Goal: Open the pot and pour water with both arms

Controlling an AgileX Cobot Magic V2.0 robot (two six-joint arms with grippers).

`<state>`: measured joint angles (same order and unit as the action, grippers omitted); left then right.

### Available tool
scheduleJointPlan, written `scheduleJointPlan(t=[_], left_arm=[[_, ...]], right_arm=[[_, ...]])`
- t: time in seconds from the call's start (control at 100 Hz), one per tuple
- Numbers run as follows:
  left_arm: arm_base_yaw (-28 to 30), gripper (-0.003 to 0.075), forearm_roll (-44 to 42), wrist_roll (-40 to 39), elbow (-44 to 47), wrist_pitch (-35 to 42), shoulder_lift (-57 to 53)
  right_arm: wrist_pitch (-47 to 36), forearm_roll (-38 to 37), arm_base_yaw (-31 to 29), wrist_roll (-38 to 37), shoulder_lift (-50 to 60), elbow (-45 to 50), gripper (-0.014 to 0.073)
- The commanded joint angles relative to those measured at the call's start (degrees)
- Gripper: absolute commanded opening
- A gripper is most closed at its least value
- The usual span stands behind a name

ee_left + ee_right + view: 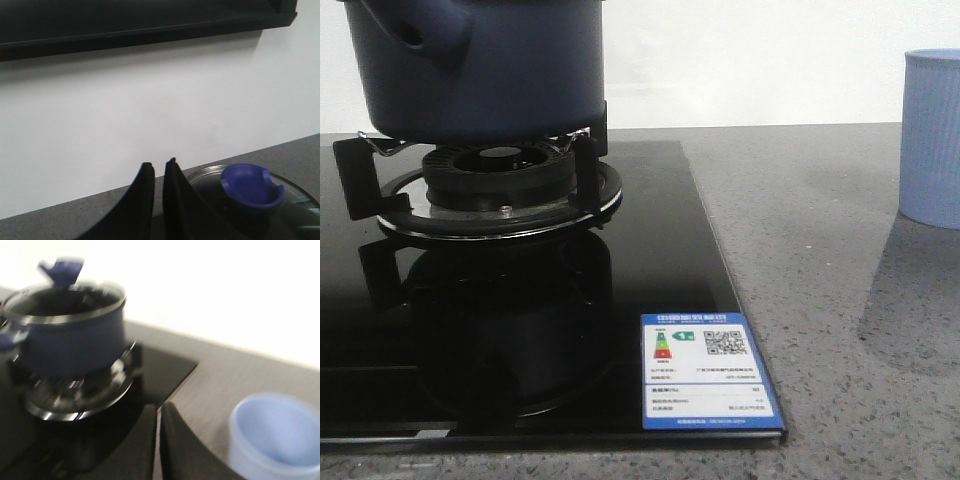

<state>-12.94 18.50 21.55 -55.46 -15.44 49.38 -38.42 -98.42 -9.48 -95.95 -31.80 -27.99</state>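
The dark navy pot (480, 70) stands on the gas burner (500, 185) at the far left, its stubby side handle (420, 30) facing the camera. In the right wrist view, which is blurred, the pot (70, 340) carries a blue knob (62, 267) on top. The left wrist view shows the glass lid (210, 176) with its blue knob (250, 187). My left gripper (159, 164) is beside the lid, fingers nearly together and empty. My right gripper (159, 407) is shut and empty above the hob's edge, between pot and cup. Neither gripper shows in the front view.
A pale blue ribbed cup (932, 140) stands on the grey counter (820, 250) at the right; it also shows in the right wrist view (275, 435). The black glass hob (650, 260) has a blue label (705, 370) at its front corner. A white wall is behind.
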Motion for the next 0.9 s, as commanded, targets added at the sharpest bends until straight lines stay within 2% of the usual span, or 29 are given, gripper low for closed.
scheduleJointPlan(t=[0.0,0.21,0.37,0.54,0.67,0.89], left_arm=[[1.3,-0.0016,0.6,-0.2,0.6,5.5,-4.3],[1.2,-0.0016,1.3,-0.2,13.6,13.5,-14.7],[1.2,-0.0016,4.3,-0.3,26.0,15.4,-25.4],[1.2,-0.0016,4.3,-0.3,36.2,15.8,-37.7],[1.2,-0.0016,4.3,-0.3,40.1,16.6,-43.2],[1.2,-0.0016,4.3,-0.3,40.9,17.6,-43.9]], right_arm=[[6.2,3.2,0.0,0.0,0.1,-5.2,-0.0050],[8.9,3.7,0.0,0.0,1.1,-6.1,-0.0050],[9.3,3.8,0.0,0.0,7.3,0.0,-0.0050],[13.8,2.9,0.0,0.1,16.3,10.3,-0.0051],[15.1,2.9,0.0,0.1,19.6,15.7,-0.0051],[15.1,2.8,0.0,0.1,20.1,18.5,-0.0051]])
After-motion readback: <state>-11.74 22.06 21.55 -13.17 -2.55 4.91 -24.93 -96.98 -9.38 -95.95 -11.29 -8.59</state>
